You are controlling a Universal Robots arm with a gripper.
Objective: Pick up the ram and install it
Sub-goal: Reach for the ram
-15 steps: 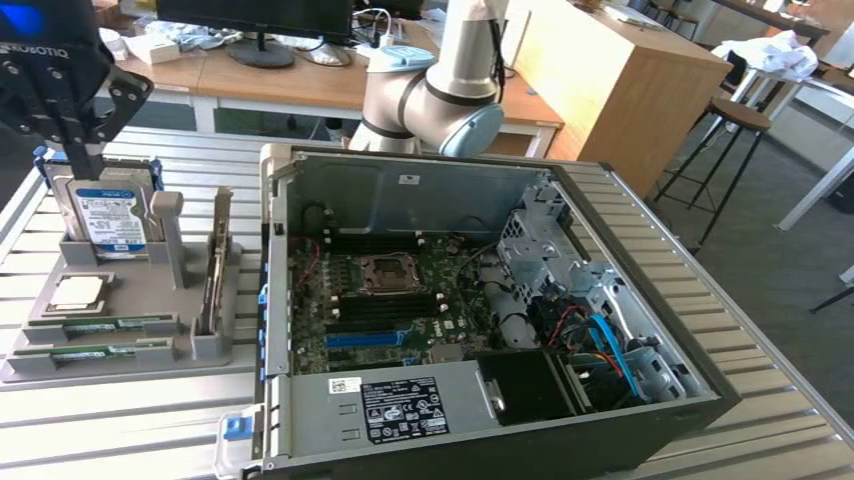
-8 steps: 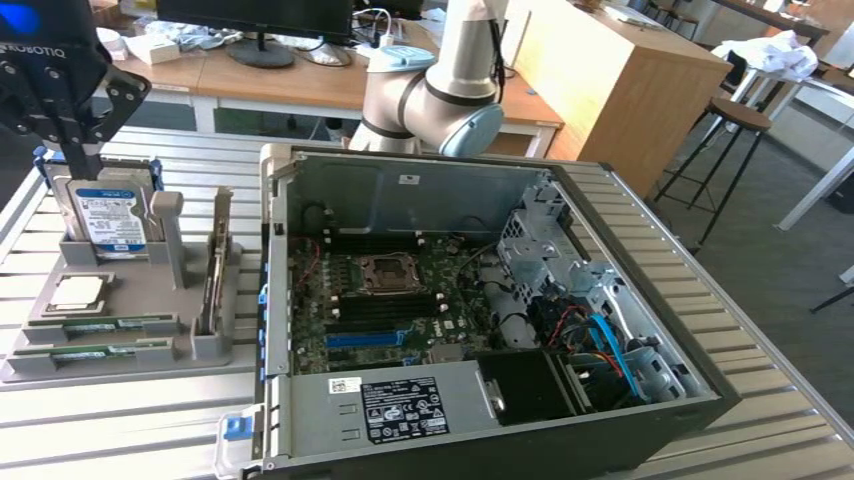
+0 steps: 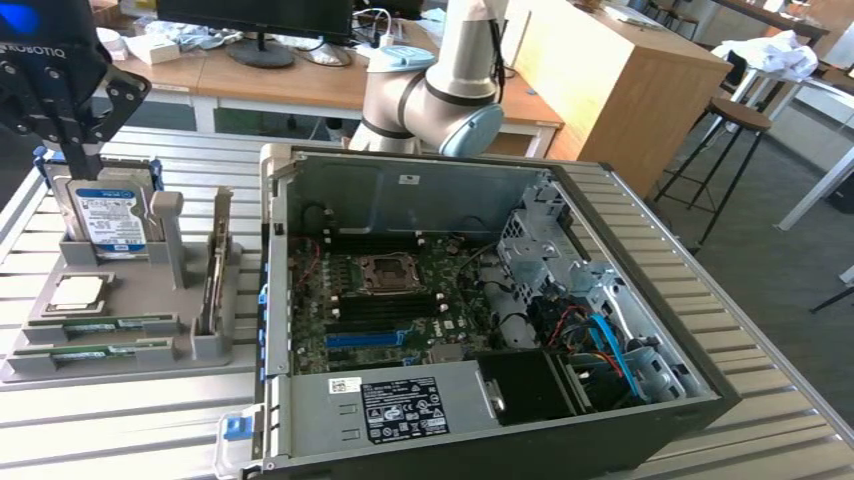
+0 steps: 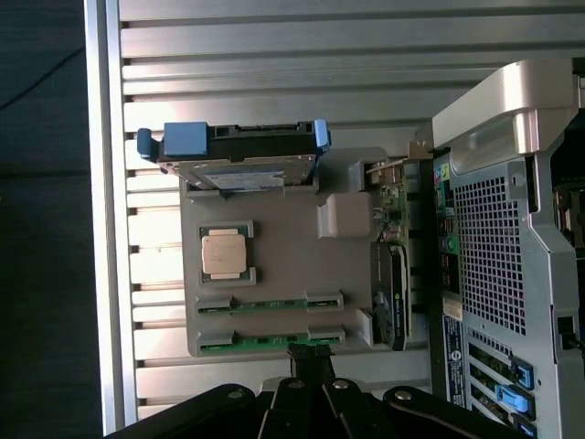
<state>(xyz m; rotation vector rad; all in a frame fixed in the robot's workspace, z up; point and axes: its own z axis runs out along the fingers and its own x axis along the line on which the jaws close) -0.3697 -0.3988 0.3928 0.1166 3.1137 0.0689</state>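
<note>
Ram [image 3: 114, 323] was seated in two slots of a grey holder [image 3: 214, 345] at the exterior view's lower left, steadied for picking. At upper left, the gripper [image 3: 83, 168] was held with fingers closed and empty. The case [image 3: 400, 190] was laid open.

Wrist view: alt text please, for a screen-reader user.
Shut gripper hangs above the grey holder tray, lined up near one ram stick. The tray also holds a second ram stick, a processor and a hard drive; the computer case stands alongside.
</note>
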